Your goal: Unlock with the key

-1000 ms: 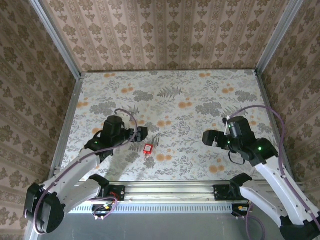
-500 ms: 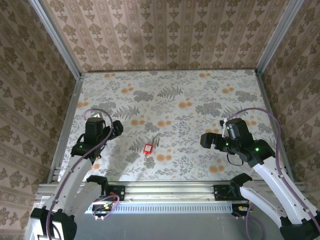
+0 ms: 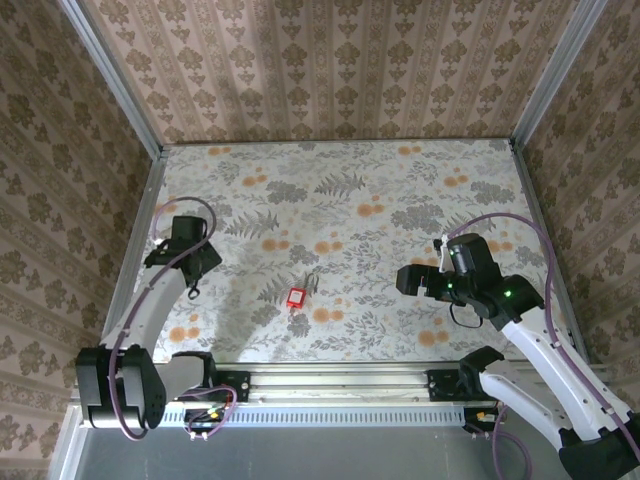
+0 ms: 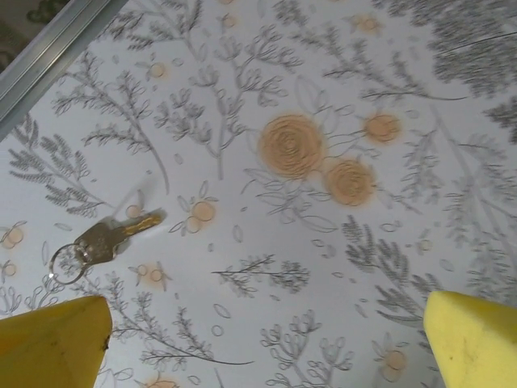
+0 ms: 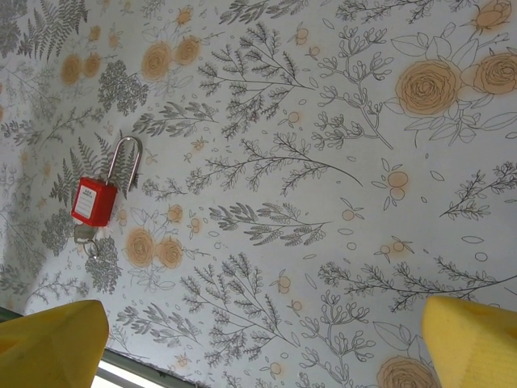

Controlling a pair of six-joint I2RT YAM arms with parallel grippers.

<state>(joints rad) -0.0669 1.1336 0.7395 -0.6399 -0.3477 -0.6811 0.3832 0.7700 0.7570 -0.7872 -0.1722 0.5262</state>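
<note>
Two grippers hung above the flowered table (image 3: pixel 380 190), both with jaws spread wide and nothing between them. The left gripper (image 4: pixel 262 343) was over the table's left side, near the metal rail (image 4: pixel 48 50) at the edge. Its wrist view showed its yellow fingertips (image 4: pixel 52 338) far apart at the bottom corners. A brass-coloured key (image 4: pixel 121 233) on a ring lay flat on the table just ahead of the left-hand fingertip, untouched, its blade pointing away from the ring toward the right of that view. The right gripper (image 5: pixel 262 339) was over the right side of the table, facing the middle, likewise spread and holding nothing. A red padlock (image 3: pixel 297 297) lay on its side near the table's front middle, between the two arms and well apart from both grippers. In the right wrist view its silver shackle (image 5: pixel 125 166) looked open, one end free beside the body. A small grey metal piece (image 5: pixel 83 235) touched the body's bottom end, too small to tell what it was.
</note>
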